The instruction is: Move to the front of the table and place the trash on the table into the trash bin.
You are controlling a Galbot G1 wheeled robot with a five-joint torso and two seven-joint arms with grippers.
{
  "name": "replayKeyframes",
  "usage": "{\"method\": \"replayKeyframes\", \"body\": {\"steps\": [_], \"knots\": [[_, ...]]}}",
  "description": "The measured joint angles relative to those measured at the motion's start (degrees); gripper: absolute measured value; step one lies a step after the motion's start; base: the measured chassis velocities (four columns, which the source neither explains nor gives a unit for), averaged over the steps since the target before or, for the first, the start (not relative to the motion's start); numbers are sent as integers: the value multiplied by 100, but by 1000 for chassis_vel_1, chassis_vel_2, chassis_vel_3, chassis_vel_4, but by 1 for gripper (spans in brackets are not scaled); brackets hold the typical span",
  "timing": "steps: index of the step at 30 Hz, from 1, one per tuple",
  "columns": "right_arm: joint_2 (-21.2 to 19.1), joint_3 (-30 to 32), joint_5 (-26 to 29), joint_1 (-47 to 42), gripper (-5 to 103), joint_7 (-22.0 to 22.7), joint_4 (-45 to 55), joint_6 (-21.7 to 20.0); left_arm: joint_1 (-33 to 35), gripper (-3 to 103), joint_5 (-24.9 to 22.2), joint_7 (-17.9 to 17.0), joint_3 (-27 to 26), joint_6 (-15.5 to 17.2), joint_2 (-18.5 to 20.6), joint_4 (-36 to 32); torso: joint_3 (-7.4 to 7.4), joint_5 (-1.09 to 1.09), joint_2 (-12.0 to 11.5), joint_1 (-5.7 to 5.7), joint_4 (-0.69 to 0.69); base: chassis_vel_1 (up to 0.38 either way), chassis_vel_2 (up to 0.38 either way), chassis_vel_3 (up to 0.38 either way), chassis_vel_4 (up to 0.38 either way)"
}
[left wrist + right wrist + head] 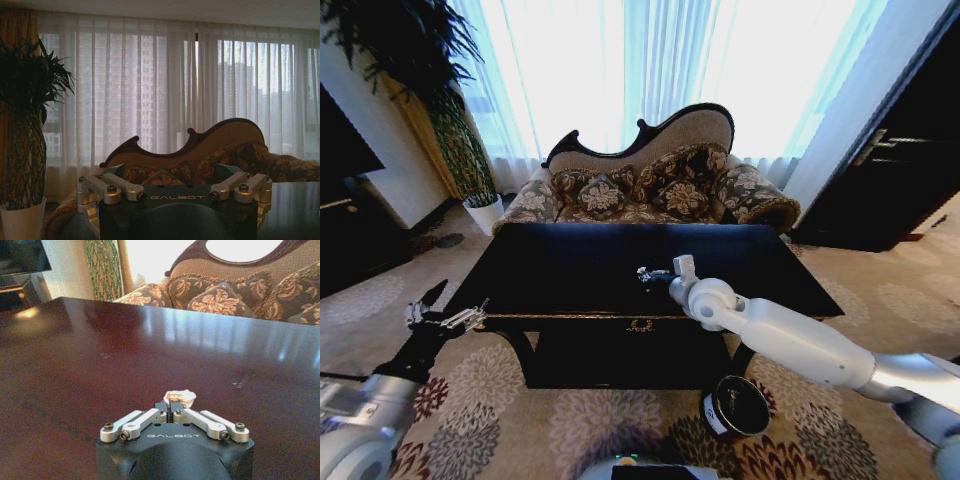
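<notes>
Jaws clamped — right gripper [171, 412] on trash [180, 397]

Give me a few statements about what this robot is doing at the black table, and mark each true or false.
1. The right gripper is shut on a white paper scrap over the table. True.
2. The trash bin stands on the table. False: it is on the carpet in front of the table, by the right arm.
3. The left gripper holds a drink can. False: it is open and empty, off the table's left front corner.
4. A patterned sofa sits behind the table. True.
</notes>
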Motion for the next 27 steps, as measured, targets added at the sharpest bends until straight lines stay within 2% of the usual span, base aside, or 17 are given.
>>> {"method": "replayKeyframes", "body": {"steps": [5,9,10,12,13,14,15,17,19,20,22,24,27], "knots": [[-236,331,-78,-250,1,-69,211,19,0,100,0,0,0,0,0,0,0,0,0,0,1,0,0,0,0],[-523,1043,-399,-1031,1,-217,536,70,0,100,0,0,0,0,0,0,0,0,0,0,1,0,0,0,0],[-523,1043,-399,-1031,1,-217,536,70,0,100,0,0,0,0,0,0,0,0,0,0,1,0,0,0,0],[-670,1597,-696,-1596,1,-321,735,114,1,100,0,0,0,0,0,0,0,2,0,0,0,0,0,0,0],[-697,1684,-739,-1679,1,-336,768,122,0,100,0,0,0,0,0,0,0,2,0,0,0,0,0,0,0],[-835,2246,-921,-2164,1,-453,958,152,0,100,0,0,0,0,0,0,0,1,0,0,-1,0,0,0,0],[-835,2246,-921,-2164,1,-453,958,152,0,100,0,0,0,0,0,0,0,1,0,0,-1,0,0,0,0],[-1013,2975,-1120,-2794,1,-630,1162,229,0,100,0,0,0,0,0,0,-1,0,0,0,1,0,0,0,0],[-1152,3662,-1319,-3540,1,-841,1323,314,1,100,1,0,0,0,0,0,0,2,0,0,-3,0,0,0,0],[-1152,3662,-1319,-3540,1,-841,1323,314,1,100,1,0,0,0,0,0,0,2,0,0,-3,0,0,0,0],[-1190,4098,-1364,-3944,1,-907,1421,351,0,100,0,0,0,0,0,0,-1,0,0,-1,-2,0,0,0,0],[-1184,4754,-1472,-4507,1,-1029,1532,435,0,100,0,0,0,0,0,0,0,1,0,0,0,0,0,0,0],[-1130,5081,-1650,-4843,1,-1135,1590,558,0,100,0,0,0,0,0,0,0,0,0,0,0,0,0,0,0]]}}
